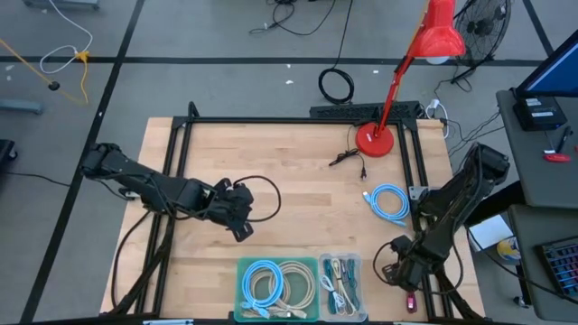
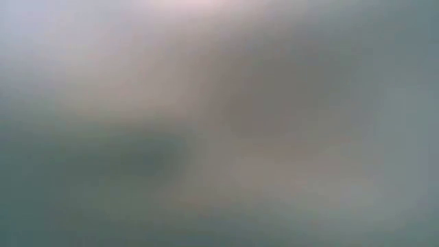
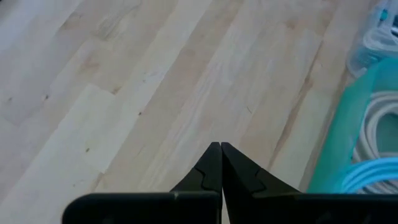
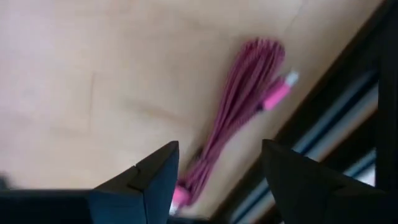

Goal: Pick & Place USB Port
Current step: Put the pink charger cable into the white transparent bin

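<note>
Pink USB cable (image 4: 242, 118) | just ahead of right end effector (image 4: 217, 180) | fingers spread, empty

Pale matt wood table (image 1: 298, 194), planked grain. Translucent plastic bins (image 1: 312, 264) at 6 o'clock. Glossy red lamp (image 1: 441, 36) at 1 o'clock. Pink braided cable (image 4: 239, 102); matt black fingers (image 4: 149, 177).

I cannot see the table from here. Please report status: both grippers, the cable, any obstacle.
Left gripper shut, empty, over bare wood beside the teal tray. Right gripper open over the pink USB cable at the table's edge. Nothing in the way.
</note>
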Available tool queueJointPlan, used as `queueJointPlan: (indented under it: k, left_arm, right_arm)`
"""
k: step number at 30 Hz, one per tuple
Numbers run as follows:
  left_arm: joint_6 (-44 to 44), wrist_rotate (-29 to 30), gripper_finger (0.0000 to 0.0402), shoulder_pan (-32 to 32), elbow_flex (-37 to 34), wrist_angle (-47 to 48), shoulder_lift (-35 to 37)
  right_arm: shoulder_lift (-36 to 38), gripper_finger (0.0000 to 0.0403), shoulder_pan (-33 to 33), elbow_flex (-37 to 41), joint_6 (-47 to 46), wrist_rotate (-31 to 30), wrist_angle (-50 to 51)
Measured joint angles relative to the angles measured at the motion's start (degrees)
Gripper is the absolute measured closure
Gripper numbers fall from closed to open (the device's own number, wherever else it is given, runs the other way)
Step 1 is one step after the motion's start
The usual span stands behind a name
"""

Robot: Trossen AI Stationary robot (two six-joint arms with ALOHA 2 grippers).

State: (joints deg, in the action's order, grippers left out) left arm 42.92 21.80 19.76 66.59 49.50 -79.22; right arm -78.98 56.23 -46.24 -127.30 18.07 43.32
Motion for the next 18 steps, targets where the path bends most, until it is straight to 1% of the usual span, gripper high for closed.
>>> queueJointPlan:
  k: [4, 9, 14, 18]
  left_arm:
    - [-0.3, -0.4, 0.0401, 0.3, 0.0, 0.2, 0.0]
    - [-0.2, -0.7, 0.0401, 0.6, 0.0, 0.3, 0.0]
    - [-0.3, -1.8, 0.0401, 0.6, 0.0, 0.4, 0.0]
    - [-0.3, -2.2, 0.0401, 0.6, 0.0, 0.4, 0.0]
  right_arm:
    - [-2.7, 0.0186, 0.0, 2.0, -0.6, 0.0, -3.5]
    - [-6.8, 0.0216, 0.0, 2.3, 1.7, 0.9, -4.1]
    - [-8.7, 0.0266, -0.1, 2.3, 3.2, 1.1, -5.5]
    - [-8.6, 0.0319, -1.0, 2.3, 4.4, 1.3, -5.7]
